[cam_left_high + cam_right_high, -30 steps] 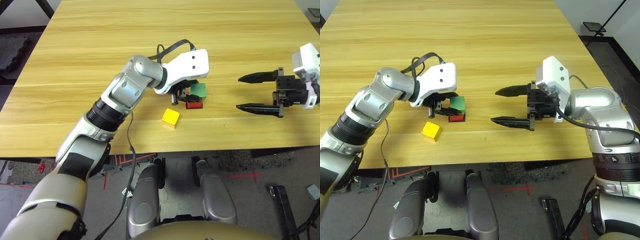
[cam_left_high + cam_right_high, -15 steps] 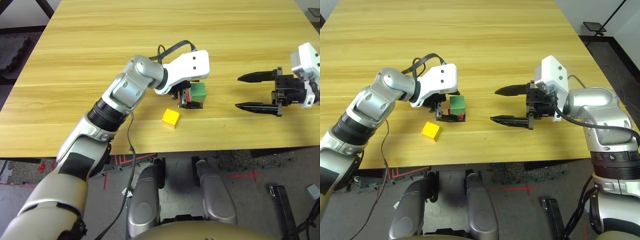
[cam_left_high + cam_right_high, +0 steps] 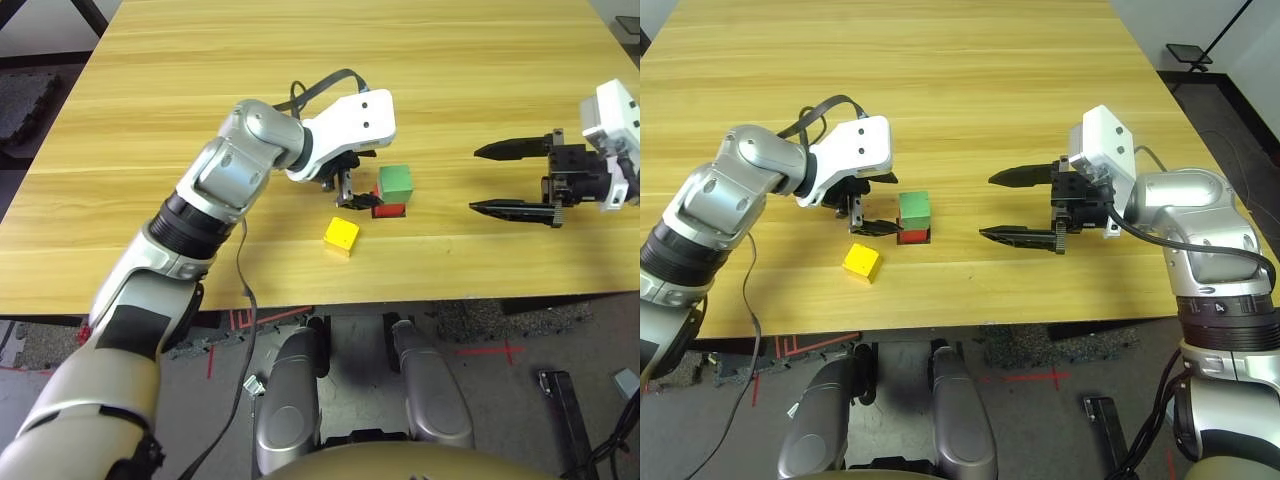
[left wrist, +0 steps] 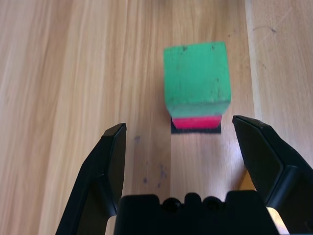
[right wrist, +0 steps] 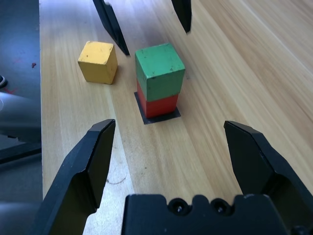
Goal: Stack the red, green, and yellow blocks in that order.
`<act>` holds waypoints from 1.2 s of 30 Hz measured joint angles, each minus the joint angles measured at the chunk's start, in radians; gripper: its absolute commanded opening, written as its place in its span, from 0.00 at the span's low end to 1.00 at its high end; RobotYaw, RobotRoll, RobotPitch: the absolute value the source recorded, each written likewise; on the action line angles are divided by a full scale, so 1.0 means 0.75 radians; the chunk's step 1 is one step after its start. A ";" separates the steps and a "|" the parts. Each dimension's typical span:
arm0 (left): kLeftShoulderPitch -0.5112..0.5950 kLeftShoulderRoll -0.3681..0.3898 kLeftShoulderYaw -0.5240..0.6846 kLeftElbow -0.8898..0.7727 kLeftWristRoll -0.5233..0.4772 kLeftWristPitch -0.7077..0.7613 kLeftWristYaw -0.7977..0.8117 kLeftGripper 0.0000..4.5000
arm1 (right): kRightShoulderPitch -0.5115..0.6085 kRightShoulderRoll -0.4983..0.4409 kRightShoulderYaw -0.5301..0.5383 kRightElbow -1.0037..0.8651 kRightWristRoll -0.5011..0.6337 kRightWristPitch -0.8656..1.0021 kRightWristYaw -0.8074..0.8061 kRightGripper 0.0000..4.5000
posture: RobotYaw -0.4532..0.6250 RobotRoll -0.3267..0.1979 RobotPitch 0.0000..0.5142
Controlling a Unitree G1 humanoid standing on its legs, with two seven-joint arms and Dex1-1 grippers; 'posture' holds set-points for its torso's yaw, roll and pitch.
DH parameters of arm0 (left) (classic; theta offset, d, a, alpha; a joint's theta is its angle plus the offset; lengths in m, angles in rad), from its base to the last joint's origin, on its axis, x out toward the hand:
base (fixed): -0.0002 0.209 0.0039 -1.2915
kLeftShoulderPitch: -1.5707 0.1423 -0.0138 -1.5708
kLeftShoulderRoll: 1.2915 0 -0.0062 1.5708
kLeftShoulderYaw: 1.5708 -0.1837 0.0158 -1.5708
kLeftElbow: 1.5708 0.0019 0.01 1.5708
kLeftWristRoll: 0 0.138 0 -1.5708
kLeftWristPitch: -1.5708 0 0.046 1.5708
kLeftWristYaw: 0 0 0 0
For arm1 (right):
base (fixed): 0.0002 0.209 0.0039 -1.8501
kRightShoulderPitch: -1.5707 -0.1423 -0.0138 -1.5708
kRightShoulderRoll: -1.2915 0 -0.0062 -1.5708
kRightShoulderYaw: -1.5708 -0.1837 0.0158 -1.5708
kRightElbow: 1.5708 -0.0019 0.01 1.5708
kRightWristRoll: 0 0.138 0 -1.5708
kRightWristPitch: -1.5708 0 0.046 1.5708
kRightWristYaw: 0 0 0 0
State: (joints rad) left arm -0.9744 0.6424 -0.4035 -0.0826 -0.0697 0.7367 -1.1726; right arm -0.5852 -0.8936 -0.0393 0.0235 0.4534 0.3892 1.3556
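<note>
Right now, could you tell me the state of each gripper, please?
Left gripper: open, holding nothing, beside the green block.
Right gripper: open, holding nothing.

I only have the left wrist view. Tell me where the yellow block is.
Observer: The yellow block lies alone on the table, apart from the stack, toward the near edge and the robot's left.
Operator: Confirm the green one sits squarely.
Observer: From the side, the green block rests on the red block, slightly turned on it, with nothing touching it.
Operator: Report the other pincer.
Observer: The right pincer hangs open to the right of the stack, pointing at it, holding nothing.
</note>
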 measured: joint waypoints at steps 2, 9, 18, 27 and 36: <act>0.030 0.042 0.030 -0.033 -0.036 0.024 -0.023 0.99 | -0.001 0.001 0.001 0.005 0.000 -0.001 0.005 1.00 | 0.58 0.78 0.48; 0.166 0.146 0.191 -0.057 -0.169 -0.262 -0.174 0.99 | -0.024 0.010 0.018 0.026 -0.004 -0.005 0.015 1.00 | 0.59 0.77 0.49; 0.309 0.080 0.208 0.062 -0.203 -0.789 -0.297 0.99 | -0.040 0.021 0.032 0.039 -0.004 -0.006 0.018 1.00 | 0.59 0.76 0.50; 0.300 0.084 0.199 0.208 -0.194 -0.949 -0.487 0.99 | -0.041 0.022 0.033 0.047 -0.004 -0.006 0.017 1.00 | 0.59 0.76 0.51; 0.261 0.042 0.169 0.327 -0.156 -1.007 -0.522 0.99 | -0.036 0.026 0.033 0.043 -0.003 -0.006 0.004 1.00 | 0.59 0.76 0.51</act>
State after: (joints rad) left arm -0.7786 0.6738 -0.2768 0.1624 -0.1864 -0.0188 -1.5642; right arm -0.6124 -0.8739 -0.0147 0.0558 0.4511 0.3847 1.3590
